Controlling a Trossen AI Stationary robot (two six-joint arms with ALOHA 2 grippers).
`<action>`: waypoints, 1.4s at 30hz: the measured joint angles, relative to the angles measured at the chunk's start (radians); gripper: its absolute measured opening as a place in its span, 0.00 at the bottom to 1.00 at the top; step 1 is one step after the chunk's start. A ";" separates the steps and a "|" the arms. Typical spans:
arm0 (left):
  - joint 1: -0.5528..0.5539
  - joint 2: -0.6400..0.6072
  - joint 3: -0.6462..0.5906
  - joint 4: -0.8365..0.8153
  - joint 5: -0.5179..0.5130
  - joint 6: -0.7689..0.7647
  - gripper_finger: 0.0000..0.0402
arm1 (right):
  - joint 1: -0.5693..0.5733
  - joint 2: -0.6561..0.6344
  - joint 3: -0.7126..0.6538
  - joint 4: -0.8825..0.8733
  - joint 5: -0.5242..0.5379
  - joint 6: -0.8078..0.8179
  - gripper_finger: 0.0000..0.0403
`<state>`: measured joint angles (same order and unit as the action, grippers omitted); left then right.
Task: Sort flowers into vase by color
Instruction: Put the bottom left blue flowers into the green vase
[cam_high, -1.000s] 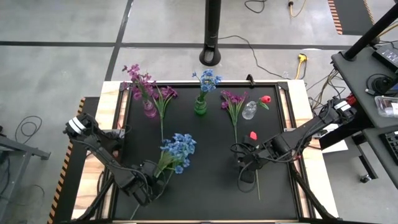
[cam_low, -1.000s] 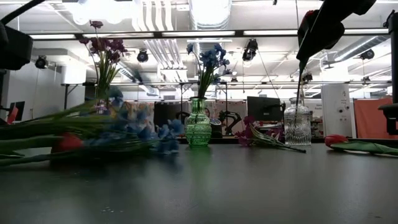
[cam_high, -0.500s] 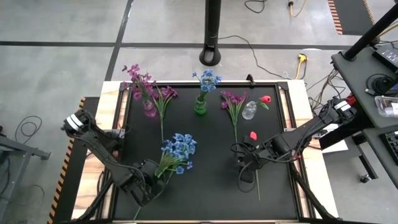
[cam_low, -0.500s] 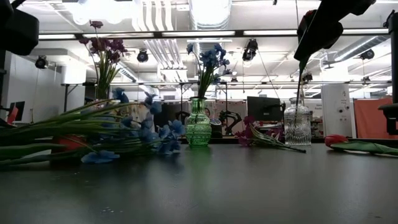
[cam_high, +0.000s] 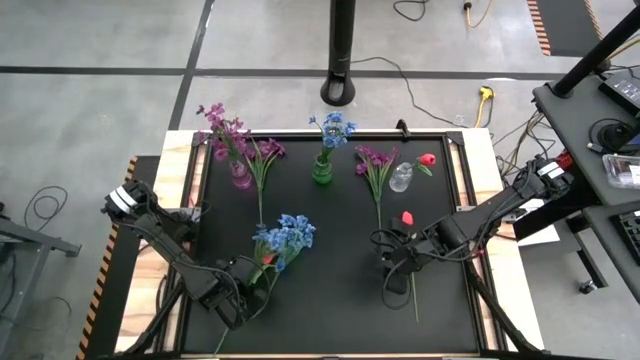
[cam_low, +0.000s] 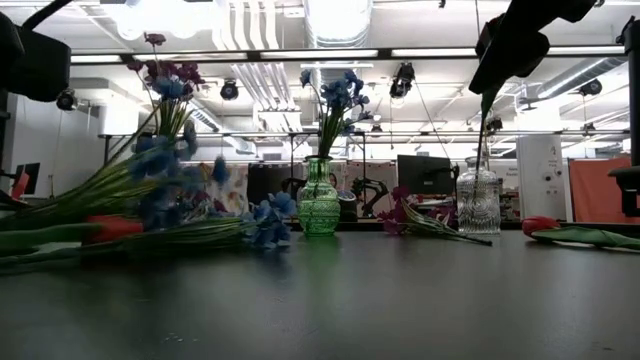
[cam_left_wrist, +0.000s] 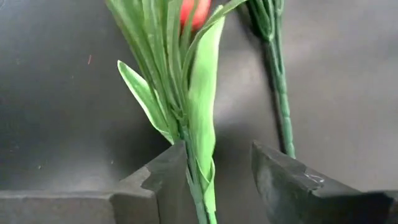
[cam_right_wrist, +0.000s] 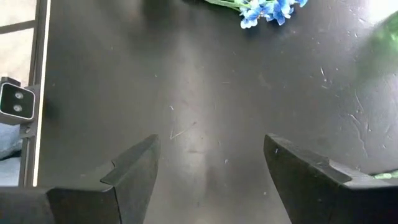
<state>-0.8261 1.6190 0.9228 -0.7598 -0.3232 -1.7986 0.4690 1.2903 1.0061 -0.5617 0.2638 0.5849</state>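
The blue spray (cam_high: 284, 238) lies in front of the green ribbed-glass vase (cam_high: 322, 171), blooms toward it, thin stems running diagonally into the left gripper (cam_high: 243, 290), whose fingers stand parted around them.

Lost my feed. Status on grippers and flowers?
Left gripper open around a green stem. Right gripper open, empty, over bare table. Blue flowers loose on table. Nothing blocking.

even, bright overhead light, soft shadows. ceiling strip lights (cam_low: 330, 52) glare at twelve o'clock in the low view; the blue flowers (cam_low: 165, 190) at nine o'clock blur.
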 joint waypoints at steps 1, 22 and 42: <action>0.000 -0.002 0.007 -0.011 0.001 0.003 0.41 | 0.000 0.000 0.000 0.000 0.000 0.000 0.69; 0.000 -0.002 0.062 -0.145 -0.083 0.020 0.41 | 0.000 0.000 -0.006 0.021 0.026 -0.013 0.69; 0.009 0.074 0.041 -0.116 -0.079 0.010 0.17 | 0.000 0.000 -0.008 0.026 0.026 -0.009 0.69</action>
<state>-0.8173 1.6934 0.9640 -0.8760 -0.4024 -1.7882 0.4690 1.2903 0.9977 -0.5358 0.2897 0.5755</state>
